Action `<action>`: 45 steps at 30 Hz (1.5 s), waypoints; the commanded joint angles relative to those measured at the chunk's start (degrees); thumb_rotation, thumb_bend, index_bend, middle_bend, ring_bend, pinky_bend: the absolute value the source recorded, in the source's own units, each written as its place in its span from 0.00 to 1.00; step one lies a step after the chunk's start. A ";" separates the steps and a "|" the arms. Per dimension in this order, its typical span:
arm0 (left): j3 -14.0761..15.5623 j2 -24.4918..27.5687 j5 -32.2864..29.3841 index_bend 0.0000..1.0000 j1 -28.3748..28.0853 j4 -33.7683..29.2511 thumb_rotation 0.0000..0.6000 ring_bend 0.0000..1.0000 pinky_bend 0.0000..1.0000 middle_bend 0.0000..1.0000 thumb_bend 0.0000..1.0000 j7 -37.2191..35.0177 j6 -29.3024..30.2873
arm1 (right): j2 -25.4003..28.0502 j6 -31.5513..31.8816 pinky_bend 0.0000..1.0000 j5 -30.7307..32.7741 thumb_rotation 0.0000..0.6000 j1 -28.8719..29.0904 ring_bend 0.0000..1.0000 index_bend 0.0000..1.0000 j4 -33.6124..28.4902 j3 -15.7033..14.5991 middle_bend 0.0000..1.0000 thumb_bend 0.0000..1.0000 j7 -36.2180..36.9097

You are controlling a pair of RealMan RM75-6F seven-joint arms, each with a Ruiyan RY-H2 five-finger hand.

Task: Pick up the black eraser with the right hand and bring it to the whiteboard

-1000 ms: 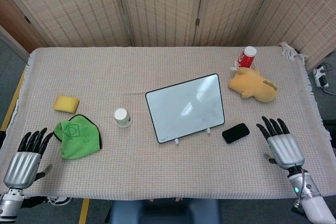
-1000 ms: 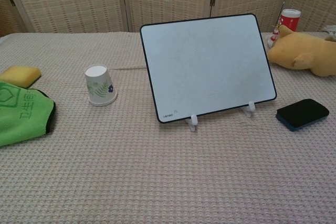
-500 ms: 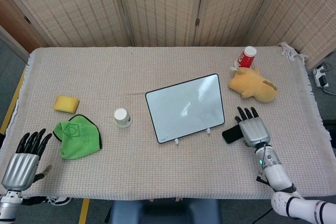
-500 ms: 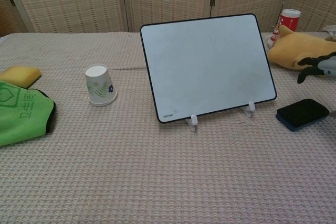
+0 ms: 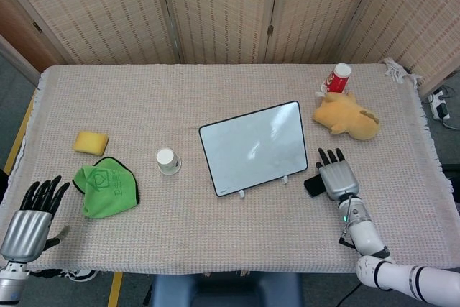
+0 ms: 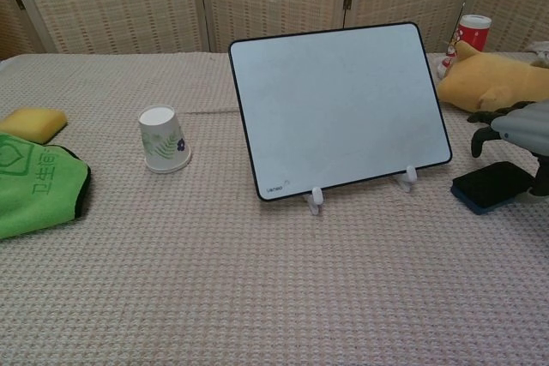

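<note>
The black eraser (image 6: 492, 186) lies flat on the cloth just right of the whiteboard (image 6: 340, 106), which stands tilted on two small white feet. In the head view only the eraser's left end (image 5: 311, 185) shows, the rest hidden under my right hand (image 5: 336, 177). That hand hovers over the eraser with fingers spread and pointing away from me, holding nothing; the chest view shows it (image 6: 515, 130) a little above the eraser. My left hand (image 5: 31, 217) hovers open over the table's near left edge.
A yellow plush toy (image 5: 346, 116) and a red can (image 5: 338, 77) lie behind the right hand. A paper cup (image 5: 167, 160) stands upside down left of the whiteboard. Further left are a green cloth (image 5: 108, 188) and a yellow sponge (image 5: 90, 142).
My right hand has moved left and forward from the table's right edge to above the eraser, covering most of it in the head view. The left hand barely shifted.
</note>
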 commanded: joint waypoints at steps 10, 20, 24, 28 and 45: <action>0.06 0.11 0.18 0.00 0.04 0.03 1.00 0.00 0.00 0.00 0.26 -0.28 0.13 | -2.15 0.10 0.00 1.97 1.00 1.93 0.00 0.36 2.83 -1.07 0.00 0.25 1.00; 0.02 0.05 0.32 0.00 0.12 0.23 1.00 0.00 0.00 0.00 0.26 -0.41 0.39 | -3.33 0.38 0.00 2.38 1.00 2.88 0.02 0.45 4.70 -2.01 0.01 0.25 1.84; -0.04 -0.03 0.25 0.00 0.16 0.32 1.00 0.00 0.00 0.00 0.26 -0.40 0.46 | -3.53 1.10 0.00 1.68 1.00 2.97 0.04 0.53 5.07 -2.34 0.04 0.25 2.13; -0.04 -0.06 0.32 0.00 0.21 0.39 1.00 0.00 0.00 0.00 0.26 -0.51 0.60 | -3.18 3.44 0.00 -2.47 1.00 2.10 0.08 0.60 4.77 -2.35 0.09 0.25 4.99; -0.53 0.22 -0.80 0.00 0.08 0.75 1.00 0.00 0.00 0.00 0.26 -1.08 0.04 | -14.56 24.12 0.00 -29.62 1.00 -1.99 0.13 0.65 13.20 2.59 0.11 0.25 21.10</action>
